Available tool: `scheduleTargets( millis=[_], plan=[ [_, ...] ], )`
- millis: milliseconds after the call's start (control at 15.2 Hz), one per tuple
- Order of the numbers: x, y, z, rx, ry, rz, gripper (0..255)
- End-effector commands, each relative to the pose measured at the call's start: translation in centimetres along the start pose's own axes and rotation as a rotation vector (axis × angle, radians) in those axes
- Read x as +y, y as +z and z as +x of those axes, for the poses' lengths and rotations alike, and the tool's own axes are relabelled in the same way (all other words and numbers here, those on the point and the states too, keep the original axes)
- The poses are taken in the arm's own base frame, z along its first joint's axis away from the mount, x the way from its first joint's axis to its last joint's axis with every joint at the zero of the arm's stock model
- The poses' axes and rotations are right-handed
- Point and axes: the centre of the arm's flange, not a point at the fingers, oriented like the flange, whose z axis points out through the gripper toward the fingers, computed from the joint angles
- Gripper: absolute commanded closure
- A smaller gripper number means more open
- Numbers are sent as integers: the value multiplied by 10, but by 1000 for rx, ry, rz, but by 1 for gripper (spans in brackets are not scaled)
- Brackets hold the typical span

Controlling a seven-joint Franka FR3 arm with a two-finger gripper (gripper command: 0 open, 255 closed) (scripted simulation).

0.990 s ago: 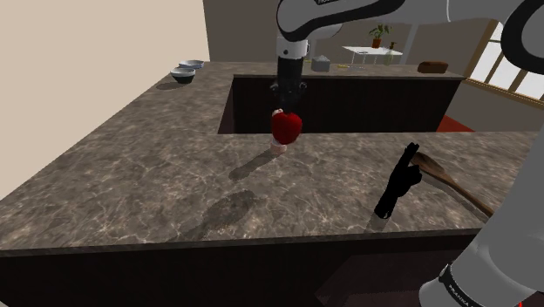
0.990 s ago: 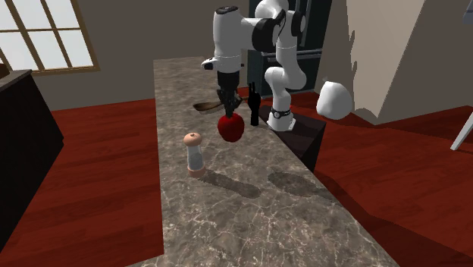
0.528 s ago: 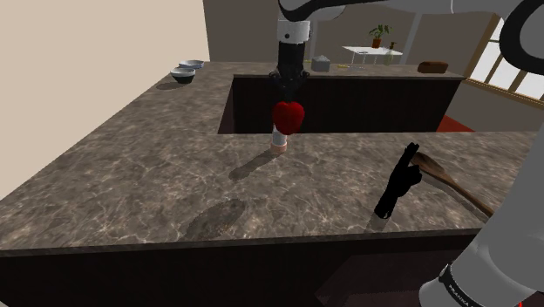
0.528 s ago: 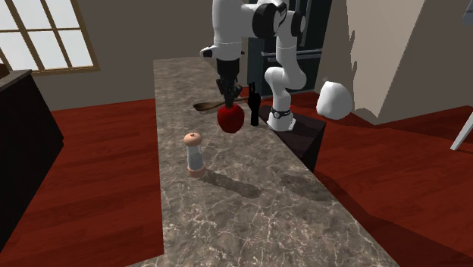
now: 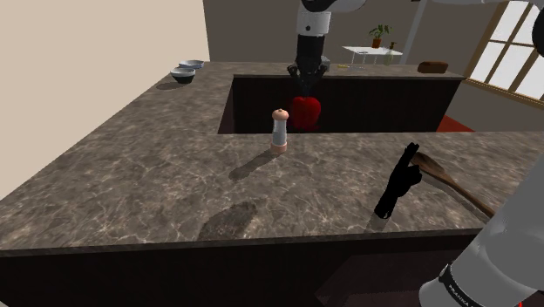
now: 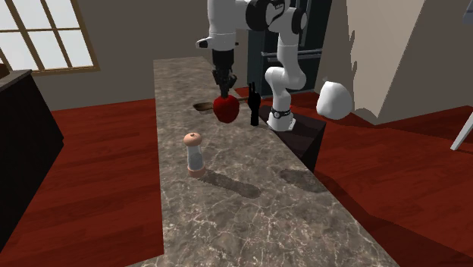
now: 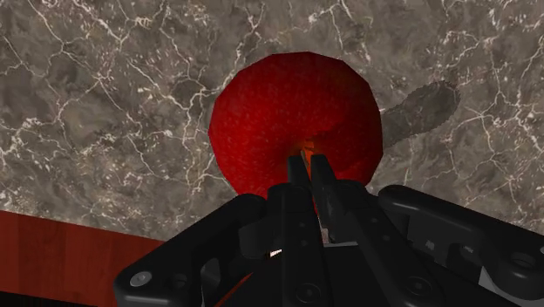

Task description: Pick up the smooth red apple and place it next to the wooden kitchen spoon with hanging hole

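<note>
A smooth red apple [image 5: 305,112] hangs in the air above the dark marble counter [image 5: 157,174], with my black gripper [image 5: 307,85] shut on its top. In the wrist view the gripper [image 7: 309,162] pinches the apple [image 7: 288,113] at its stem, the marble far below. In the second exterior view the apple [image 6: 225,108] under the gripper [image 6: 223,88] hangs just in front of the wooden spoon's bowl [image 6: 202,106]. In the shoulder view the wooden spoon [image 5: 449,179] lies at the counter's right, well away from the apple.
A small pepper grinder [image 5: 279,131] stands upright on the counter just left of the apple. A black upright object [image 5: 397,187] stands beside the spoon. Two bowls [image 5: 186,71] sit at the far left corner. The counter wraps around a dark recess [image 5: 349,100].
The gripper has risen and carried the apple to the shoulder view's right, away from the pepper grinder and closer to the spoon. The grinder now shows unblocked.
</note>
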Motion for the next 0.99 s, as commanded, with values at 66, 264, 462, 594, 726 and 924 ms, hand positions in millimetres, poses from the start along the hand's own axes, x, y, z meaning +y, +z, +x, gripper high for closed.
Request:
scheduleTargets(
  millis=[66, 264, 462, 594, 726, 924],
  plan=[
    [36, 2, -12, 0, -1, 0, 255],
    [74, 2, -23, 0, -1, 0, 255],
    [112, 2, -35, 0, -1, 0, 255],
    [137, 2, -42, 0, -1, 0, 255],
    [163, 1, -50, 0, -1, 0, 255],
    [200, 1, -61, 0, -1, 0, 255]
  ],
)
